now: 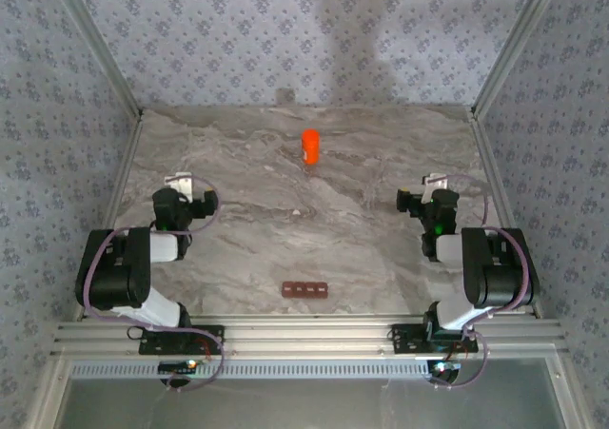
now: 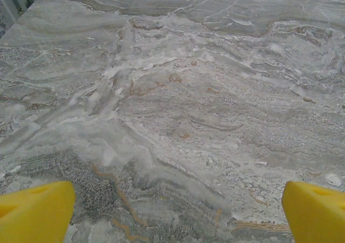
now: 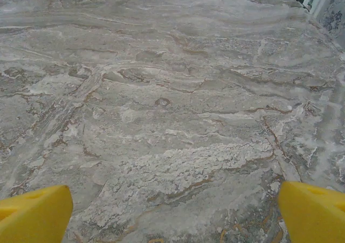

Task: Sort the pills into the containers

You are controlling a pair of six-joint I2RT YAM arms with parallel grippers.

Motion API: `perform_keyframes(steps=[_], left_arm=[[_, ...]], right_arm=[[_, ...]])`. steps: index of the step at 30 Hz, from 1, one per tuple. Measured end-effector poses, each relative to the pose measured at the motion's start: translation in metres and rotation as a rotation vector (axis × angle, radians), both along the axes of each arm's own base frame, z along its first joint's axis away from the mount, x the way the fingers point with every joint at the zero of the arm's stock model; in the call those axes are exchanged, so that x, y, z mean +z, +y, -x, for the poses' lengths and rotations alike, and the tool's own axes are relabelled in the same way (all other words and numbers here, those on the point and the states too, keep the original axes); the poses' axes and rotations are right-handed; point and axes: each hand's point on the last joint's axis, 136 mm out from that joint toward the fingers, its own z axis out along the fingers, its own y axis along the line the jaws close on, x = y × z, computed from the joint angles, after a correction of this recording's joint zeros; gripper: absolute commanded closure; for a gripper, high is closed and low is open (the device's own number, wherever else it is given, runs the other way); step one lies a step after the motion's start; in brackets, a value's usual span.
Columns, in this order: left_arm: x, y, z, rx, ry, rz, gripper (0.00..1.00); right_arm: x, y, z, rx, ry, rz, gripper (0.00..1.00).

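Observation:
A dark red-brown strip of four square compartments lies near the table's front edge, between the two arm bases. An orange cylindrical bottle stands upright at the back middle of the table. I cannot make out any loose pills. My left gripper hovers at the left side, far from both objects, open, its yellow fingertips wide apart over bare marble. On the right side my right gripper is open too, yellow fingertips spread over bare tabletop with nothing between them.
The marble-patterned table is boxed in by patterned walls at the back and both sides, with metal corner posts. An aluminium rail runs along the near edge by the arm bases.

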Motion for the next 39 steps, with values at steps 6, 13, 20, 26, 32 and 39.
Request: perform_keyframes(steps=[6,13,20,26,32,39], left_arm=[[0.000,0.000,0.000,0.000,0.000,0.000,0.02],[0.000,0.002,0.000,0.010,0.002,-0.003,0.02],[-0.002,0.006,0.001,0.038,0.009,-0.018,0.02],[-0.002,0.001,0.001,0.007,0.008,-0.012,0.02],[0.003,-0.003,0.005,-0.016,0.030,-0.012,0.02],[0.043,-0.002,-0.003,-0.010,-0.025,-0.016,0.02]], right_arm=[[0.000,0.000,0.000,0.000,0.000,0.000,0.00],[0.000,0.000,0.000,0.000,0.000,0.000,0.01],[0.000,0.000,0.000,0.000,0.000,0.000,0.00],[0.000,-0.001,0.000,0.000,0.000,-0.003,0.01],[0.013,0.000,0.004,-0.006,-0.014,0.005,0.00],[0.061,0.001,0.000,-0.051,-0.043,-0.002,0.00]])
